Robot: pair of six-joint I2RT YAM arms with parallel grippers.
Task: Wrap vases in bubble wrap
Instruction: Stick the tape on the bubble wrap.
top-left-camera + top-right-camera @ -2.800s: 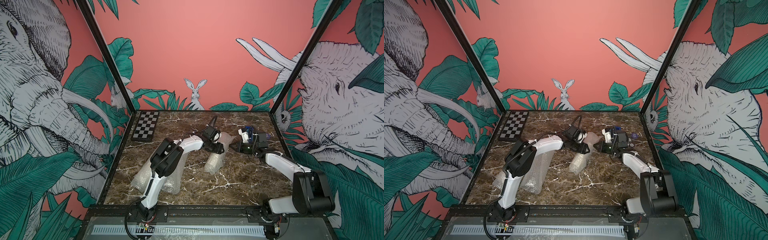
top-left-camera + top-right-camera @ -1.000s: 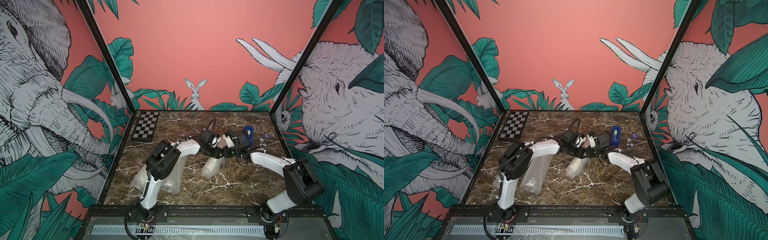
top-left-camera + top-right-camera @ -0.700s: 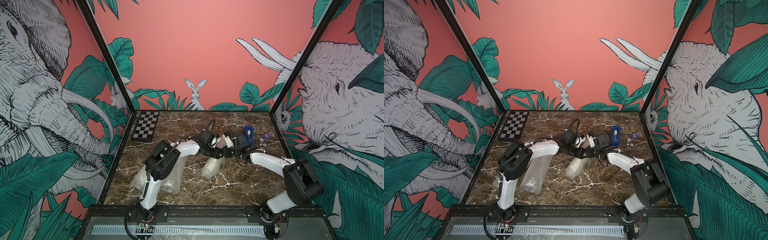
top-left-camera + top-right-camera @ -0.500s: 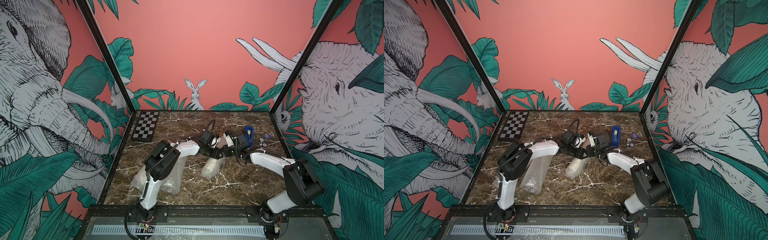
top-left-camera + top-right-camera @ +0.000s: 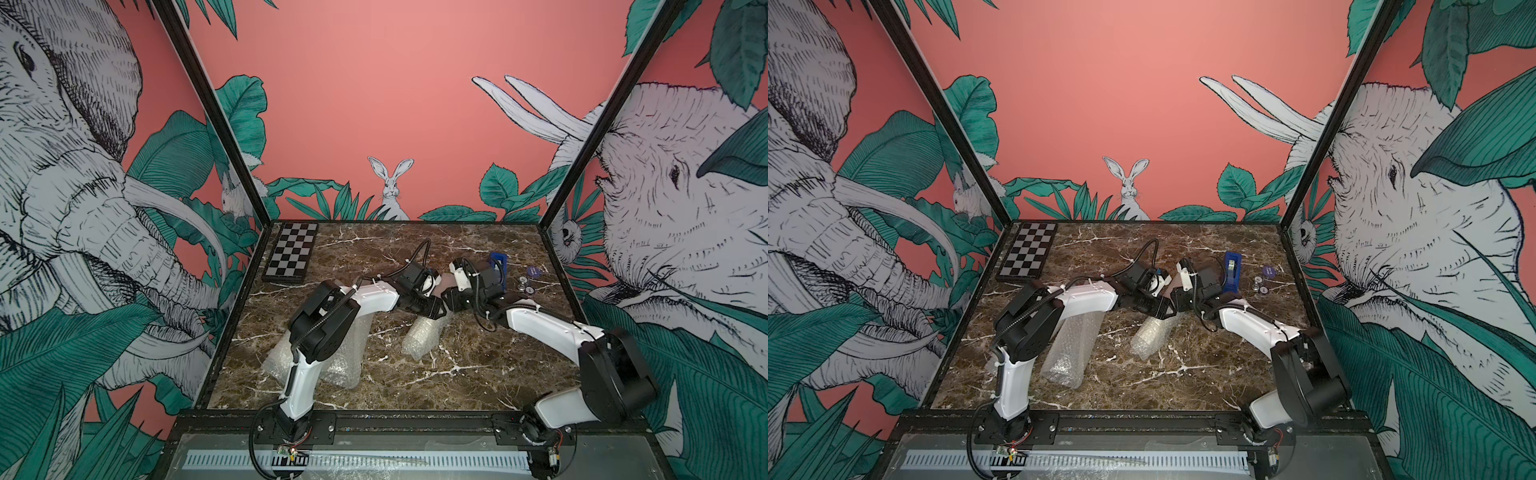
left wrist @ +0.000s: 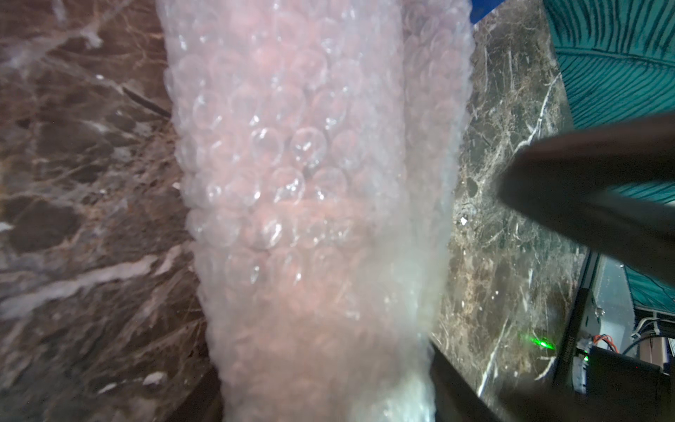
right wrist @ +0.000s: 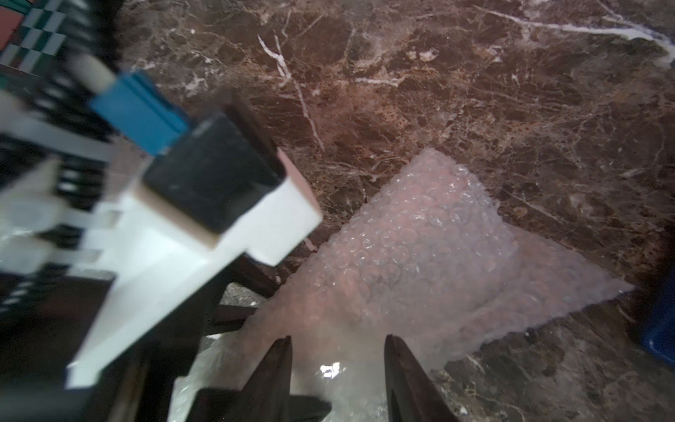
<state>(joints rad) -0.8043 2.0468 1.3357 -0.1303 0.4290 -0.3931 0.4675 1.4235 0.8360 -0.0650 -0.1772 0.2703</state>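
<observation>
A roll of bubble wrap (image 5: 420, 338) (image 5: 1148, 336) lies slanted on the marble table (image 5: 478, 365) in both top views. Whether a vase is inside it cannot be made out through the plastic. My left gripper (image 5: 434, 309) (image 6: 328, 402) is shut round the roll's far end, and the bubbled roll (image 6: 310, 182) fills the left wrist view. My right gripper (image 5: 446, 301) (image 7: 338, 350) faces it from the right, open, its dark fingers (image 7: 277, 372) apart over a flat corner of the wrap (image 7: 420, 255). No bare vases show.
A bigger heap of bubble wrap (image 5: 349, 353) (image 5: 1069, 349) lies under my left arm, near the left front. A blue tape dispenser (image 5: 498, 268) (image 5: 1232, 272) and small round discs (image 5: 528, 282) sit behind my right gripper. A chequered board (image 5: 291, 255) lies at the back left.
My right gripper's jaws have spread open at the roll's far end. The left gripper keeps its hold, and only the right arm has shifted noticeably in the last second.
</observation>
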